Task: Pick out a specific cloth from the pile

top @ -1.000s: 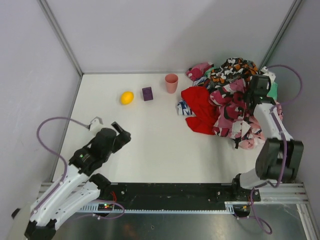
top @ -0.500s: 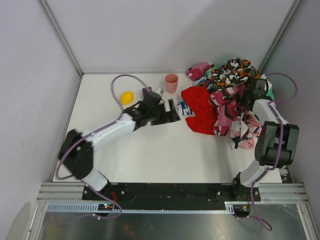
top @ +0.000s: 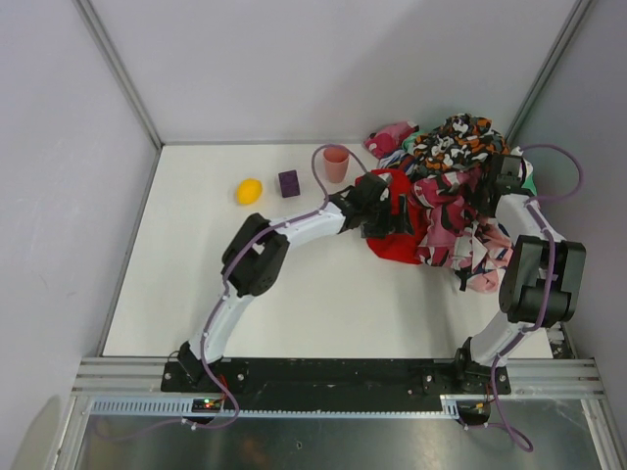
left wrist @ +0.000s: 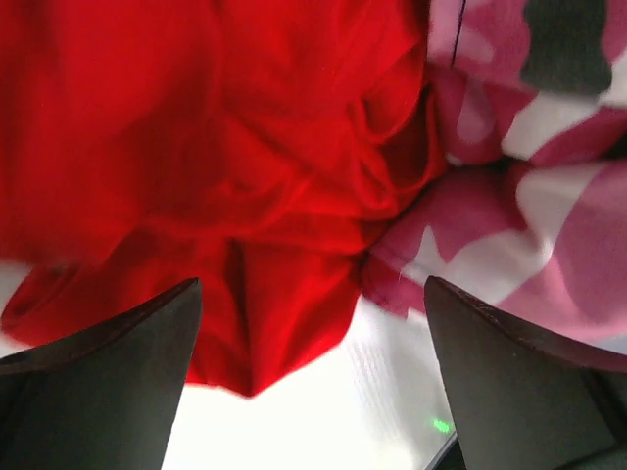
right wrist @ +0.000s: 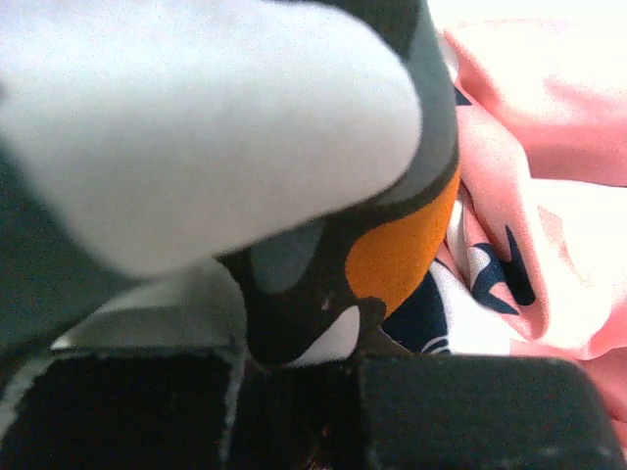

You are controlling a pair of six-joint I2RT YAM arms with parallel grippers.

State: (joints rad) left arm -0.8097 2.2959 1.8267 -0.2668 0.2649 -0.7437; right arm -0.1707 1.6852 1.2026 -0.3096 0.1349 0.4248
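Cloth [top: 395, 245] lies crumpled, we see, long axis near-to-far; left gripper [left wrist: 313, 294] gapes over it, right gripper [right wrist: 299, 392] pinches the pile [top: 451, 132].

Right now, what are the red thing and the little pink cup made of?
The red cloth looks like soft matte fabric: it lies in folds and wrinkles. The pink cup is probably plastic: smooth, even color, stiff straight walls, though too small to be sure.
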